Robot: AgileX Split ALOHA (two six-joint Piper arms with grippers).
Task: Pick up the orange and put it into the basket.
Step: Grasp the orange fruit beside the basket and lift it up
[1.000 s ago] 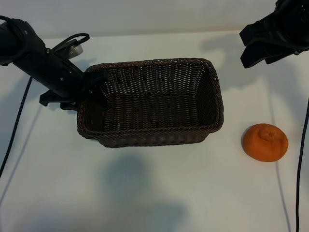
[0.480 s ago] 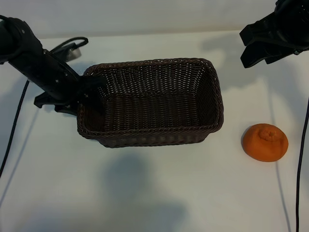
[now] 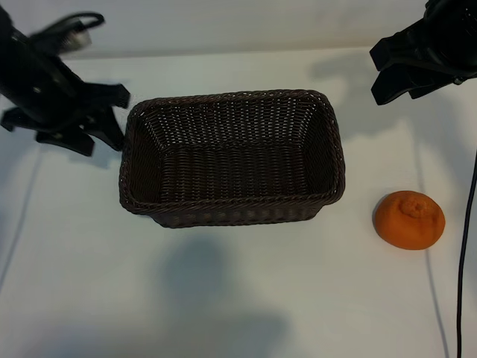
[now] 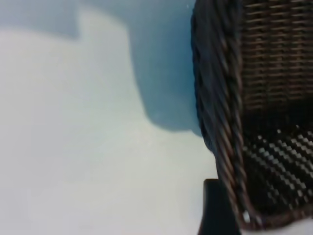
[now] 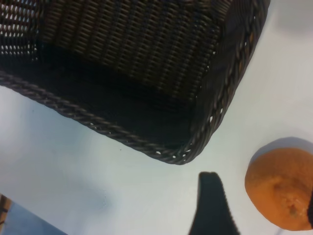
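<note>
Lifted clear of dark brown woven wicker basket (image 3: 231,156): left end effector (image 3: 100,123), fingers apart, empty; right end effector (image 3: 399,74) apart above small bumpy orange (image 3: 408,218) on white counter (image 3: 223,298); descend straddling it before closing.

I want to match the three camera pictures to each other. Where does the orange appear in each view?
Exterior view: the orange lies on the table, to the right of the basket, apart from it.
Left wrist view: the orange is not in it; only the basket's rim and wall show.
Right wrist view: the orange is at the lower right corner, beside the basket's rounded corner.
Shared landmark: the basket's braided rim.
</note>
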